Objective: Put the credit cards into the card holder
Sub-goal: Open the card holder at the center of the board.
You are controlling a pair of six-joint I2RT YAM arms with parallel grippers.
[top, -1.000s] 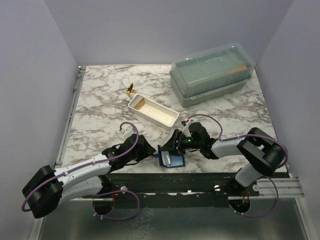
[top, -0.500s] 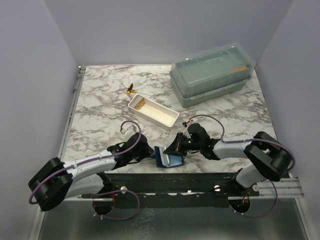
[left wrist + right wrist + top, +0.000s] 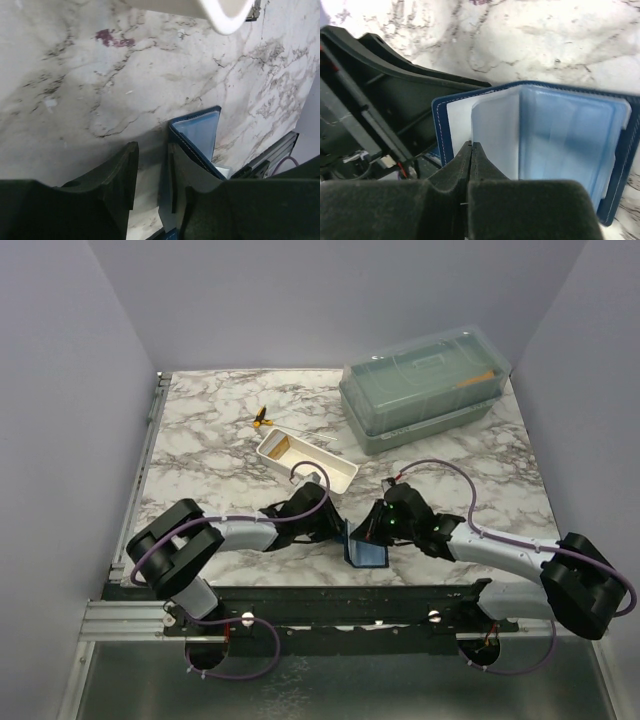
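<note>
The card holder (image 3: 366, 553) is a navy bifold that stands open on its edge near the table's front, with pale blue pocket leaves (image 3: 560, 135) showing. My right gripper (image 3: 373, 536) is shut, its tips (image 3: 471, 145) pinched at the lower corner of a translucent leaf. My left gripper (image 3: 338, 532) is open (image 3: 152, 150), with the navy cover (image 3: 200, 132) lying against its right finger and a gap to the left finger. One orange-tan credit card (image 3: 279, 446) lies in the white tray (image 3: 330, 475).
A translucent green lidded box (image 3: 425, 385) stands at the back right. A small yellow and black object (image 3: 262, 418) lies behind the tray. The tray's corner (image 3: 225, 12) is just ahead of the left gripper. The table's front edge runs close in front of the card holder.
My right gripper has shut on the card holder's leaf. The left arm has swung right and its jaws have narrowed around the cover. The card holder has shifted right and stands more upright.
</note>
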